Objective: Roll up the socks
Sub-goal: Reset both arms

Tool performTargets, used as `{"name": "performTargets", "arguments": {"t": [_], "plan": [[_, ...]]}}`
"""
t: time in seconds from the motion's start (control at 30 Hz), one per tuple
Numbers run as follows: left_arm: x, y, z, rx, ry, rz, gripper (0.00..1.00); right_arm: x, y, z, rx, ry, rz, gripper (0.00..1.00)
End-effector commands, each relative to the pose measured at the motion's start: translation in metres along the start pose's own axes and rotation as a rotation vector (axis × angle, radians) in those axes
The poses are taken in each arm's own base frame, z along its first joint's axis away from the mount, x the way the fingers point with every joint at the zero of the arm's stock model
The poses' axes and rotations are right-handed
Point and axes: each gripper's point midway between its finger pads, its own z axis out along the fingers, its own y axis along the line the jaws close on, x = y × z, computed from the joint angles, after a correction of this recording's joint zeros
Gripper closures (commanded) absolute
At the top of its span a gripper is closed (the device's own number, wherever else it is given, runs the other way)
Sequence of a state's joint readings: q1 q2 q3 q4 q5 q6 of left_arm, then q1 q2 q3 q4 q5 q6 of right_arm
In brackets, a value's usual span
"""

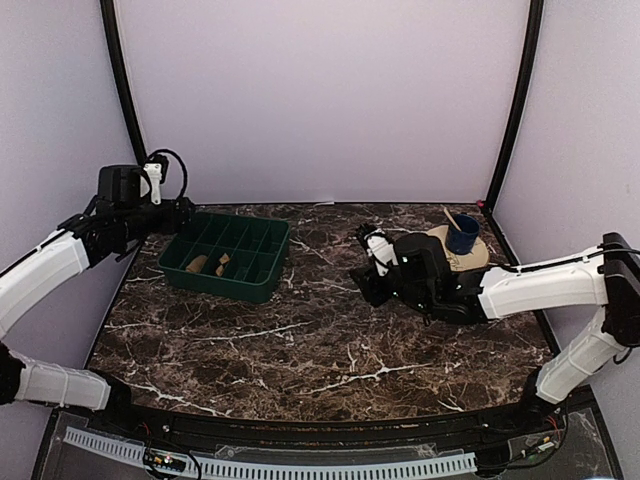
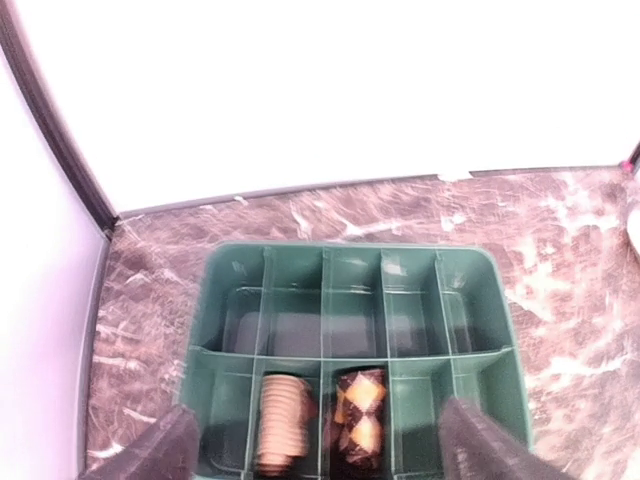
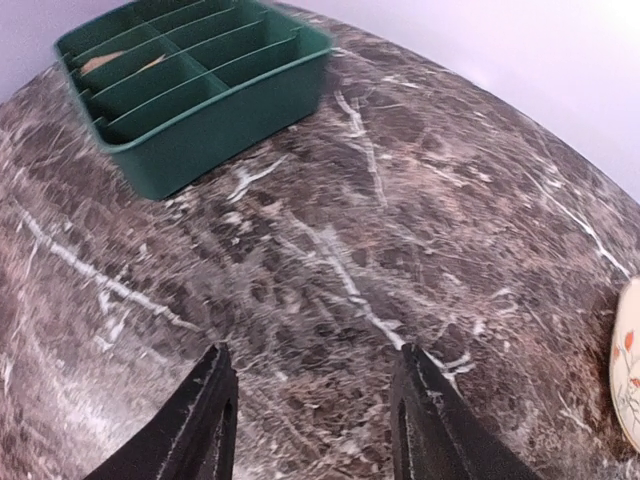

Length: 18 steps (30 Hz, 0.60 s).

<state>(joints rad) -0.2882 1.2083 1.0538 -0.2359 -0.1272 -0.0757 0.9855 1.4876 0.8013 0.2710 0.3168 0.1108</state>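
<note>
Left gripper (image 2: 320,442) above tan sock (image 2: 283,425), checkered sock (image 2: 360,415)

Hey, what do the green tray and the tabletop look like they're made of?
Tray: likely molded plastic, semi-gloss; thin even dividers, soft reflections.
Tabletop: brown marble or marble-look laminate, can't tell which; white veining, slight sheen.

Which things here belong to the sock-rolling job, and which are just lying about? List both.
Job: rolled tan ribbed fabric sock; rolled brown-and-black diamond-checkered fabric sock; green plastic divided tray holding them.
Lying about: dark blue cup; round beige plate under it.
</note>
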Motion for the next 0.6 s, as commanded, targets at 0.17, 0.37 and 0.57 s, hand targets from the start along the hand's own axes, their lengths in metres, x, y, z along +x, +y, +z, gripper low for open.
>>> {"name": "performTargets", "arguments": {"t": [0.17, 0.37, 0.57], "plan": [[0.007, 0.047, -0.045, -0.195, -0.31, 0.063, 0.01, -0.012, -0.127, -0.023, 0.357, -0.072, 0.242, 0.44], [0.03, 0.058, -0.045, -0.224, -0.355, 0.047, 0.01, 0.004, -0.175, -0.057, 0.54, -0.044, 0.298, 0.37], [0.03, 0.06, -0.044, -0.221, -0.38, 0.062, 0.01, 0.012, -0.189, -0.082, 0.631, -0.072, 0.343, 0.26]]}}
